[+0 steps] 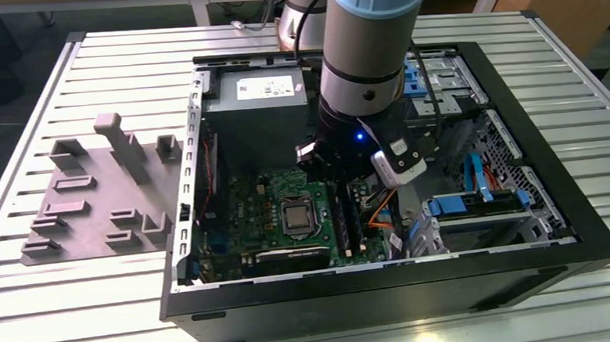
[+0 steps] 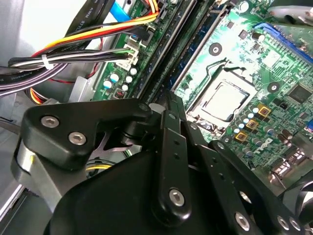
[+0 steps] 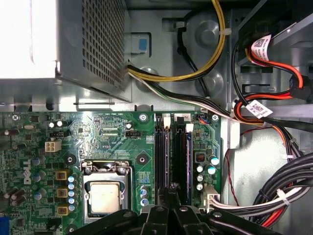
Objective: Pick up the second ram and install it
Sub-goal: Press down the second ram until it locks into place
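My gripper point(image 1: 337, 177) is low inside the open computer case point(image 1: 559, 236), over the memory sockets beside the processor socket point(image 3: 105, 196). The second ram point(image 2: 198, 46) is a thin dark blue-green stick standing on edge in the socket nearer the processor, also visible in the first wrist view point(image 3: 165, 152). The gripper point(image 3: 168, 188) has its fingers drawn close together on the stick's top edge, and in the second wrist view the gripper point(image 2: 168, 98) sits at the near end of the stick. The neighbouring black socket point(image 3: 182, 152) runs alongside.
A grey moulded tray point(image 1: 93, 198) with raised blocks lies on the slatted table at the exterior view's left. Inside the case are the power supply point(image 1: 254, 103), bundled cables point(image 3: 274, 112) beside the sockets, and blue drive brackets point(image 1: 484, 205).
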{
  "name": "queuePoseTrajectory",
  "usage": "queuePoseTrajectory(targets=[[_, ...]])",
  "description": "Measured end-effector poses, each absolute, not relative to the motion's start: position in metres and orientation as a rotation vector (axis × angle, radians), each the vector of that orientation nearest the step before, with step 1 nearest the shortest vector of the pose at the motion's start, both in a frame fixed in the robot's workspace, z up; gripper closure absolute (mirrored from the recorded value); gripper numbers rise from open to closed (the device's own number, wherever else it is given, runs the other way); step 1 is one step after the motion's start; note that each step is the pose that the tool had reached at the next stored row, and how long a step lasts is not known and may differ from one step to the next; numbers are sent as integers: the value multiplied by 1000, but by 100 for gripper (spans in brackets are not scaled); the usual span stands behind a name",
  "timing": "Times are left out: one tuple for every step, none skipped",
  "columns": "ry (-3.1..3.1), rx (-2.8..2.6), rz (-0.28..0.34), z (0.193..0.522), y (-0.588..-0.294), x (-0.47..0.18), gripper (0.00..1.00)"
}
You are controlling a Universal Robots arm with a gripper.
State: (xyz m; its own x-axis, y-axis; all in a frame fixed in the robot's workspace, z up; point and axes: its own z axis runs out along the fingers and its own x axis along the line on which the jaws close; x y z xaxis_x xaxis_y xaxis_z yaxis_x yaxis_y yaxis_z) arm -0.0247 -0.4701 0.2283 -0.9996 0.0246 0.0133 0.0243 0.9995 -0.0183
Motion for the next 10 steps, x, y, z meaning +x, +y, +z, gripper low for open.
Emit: queuePoseTrajectory(targets=[[-3128,-38,29,228,-470,-25,89],[-3128,-38,29,228,-470,-25,89],[-3128,-38,28,227,-470,-25,89],[-3128,-38,28,226,-470,-25,89],[-3128,-38,28,225,-470,-25,89],[-3128,-38,28,224,-470,-25,89],[-3128,-38,28,223,-470,-25,89],[-3128,-38,29,222,-470,-25,89],[-3128,-38,29,221,-470,-25,89],[-3127,-38,30,220,-470,-25,89]])
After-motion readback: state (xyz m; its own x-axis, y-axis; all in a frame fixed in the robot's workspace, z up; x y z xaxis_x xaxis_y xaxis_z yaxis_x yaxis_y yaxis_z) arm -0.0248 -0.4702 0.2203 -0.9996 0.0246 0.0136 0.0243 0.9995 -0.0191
